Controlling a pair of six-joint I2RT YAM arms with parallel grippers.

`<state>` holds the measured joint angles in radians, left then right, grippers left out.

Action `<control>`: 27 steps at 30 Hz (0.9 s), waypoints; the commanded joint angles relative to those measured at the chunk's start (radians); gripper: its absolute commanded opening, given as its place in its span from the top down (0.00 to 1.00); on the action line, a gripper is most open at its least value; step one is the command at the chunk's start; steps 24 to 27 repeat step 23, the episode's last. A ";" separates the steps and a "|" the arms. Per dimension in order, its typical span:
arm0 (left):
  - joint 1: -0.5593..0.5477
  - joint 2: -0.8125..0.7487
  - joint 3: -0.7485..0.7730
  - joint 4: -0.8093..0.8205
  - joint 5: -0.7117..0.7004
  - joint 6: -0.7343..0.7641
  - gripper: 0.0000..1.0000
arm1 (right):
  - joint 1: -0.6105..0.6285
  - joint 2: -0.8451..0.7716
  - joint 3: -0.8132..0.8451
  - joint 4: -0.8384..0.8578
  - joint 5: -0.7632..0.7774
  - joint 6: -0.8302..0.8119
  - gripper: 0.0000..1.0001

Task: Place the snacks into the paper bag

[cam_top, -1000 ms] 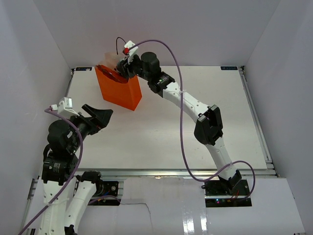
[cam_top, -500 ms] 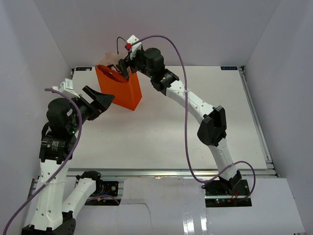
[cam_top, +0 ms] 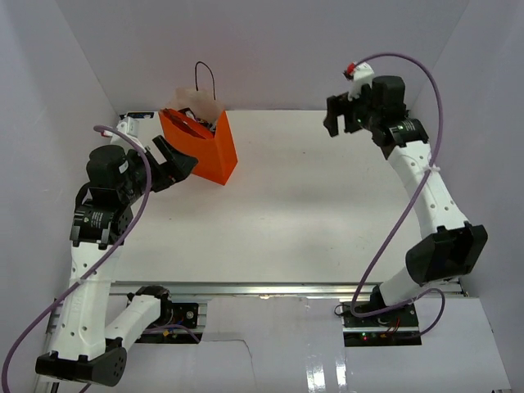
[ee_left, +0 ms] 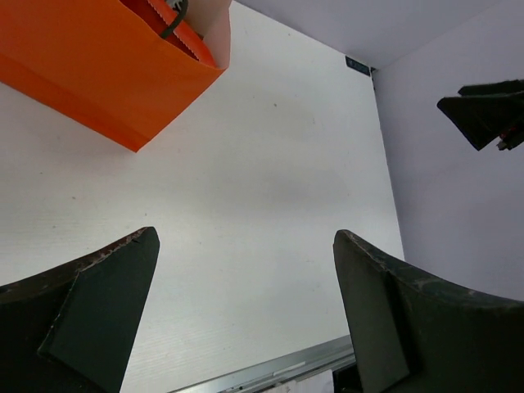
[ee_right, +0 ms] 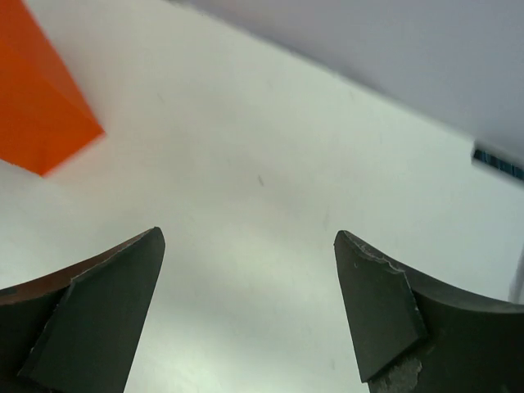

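The orange paper bag (cam_top: 199, 150) stands upright at the back left of the table, black cord handle up. Its front edge is folded into its mouth. The bag also shows in the left wrist view (ee_left: 90, 65) and the right wrist view (ee_right: 37, 115). No loose sweets are in view. My left gripper (cam_top: 178, 155) is open and empty, just left of the bag, close to its side. My right gripper (cam_top: 334, 123) is open and empty, raised at the back right, far from the bag.
White walls enclose the table on three sides. A metal rail (cam_top: 278, 288) runs along the near edge. The right gripper's fingers (ee_left: 483, 110) show at the right of the left wrist view.
My right gripper has left the bag's mouth and swung far right. My left gripper has moved up toward the bag's left side.
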<state>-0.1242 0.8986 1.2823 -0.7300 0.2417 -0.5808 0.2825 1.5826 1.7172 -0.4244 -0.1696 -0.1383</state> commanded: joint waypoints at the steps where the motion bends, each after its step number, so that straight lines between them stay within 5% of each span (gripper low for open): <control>1: 0.001 -0.010 -0.029 -0.006 0.079 0.065 0.02 | -0.109 -0.113 -0.138 -0.189 0.094 -0.009 0.10; 12: 0.001 -0.113 -0.141 0.086 0.123 0.064 0.02 | -0.161 -0.536 -0.488 -0.177 0.292 0.039 0.10; 27: 0.001 -0.158 -0.113 0.073 0.120 0.061 0.02 | -0.164 -0.610 -0.508 -0.168 0.262 0.037 0.10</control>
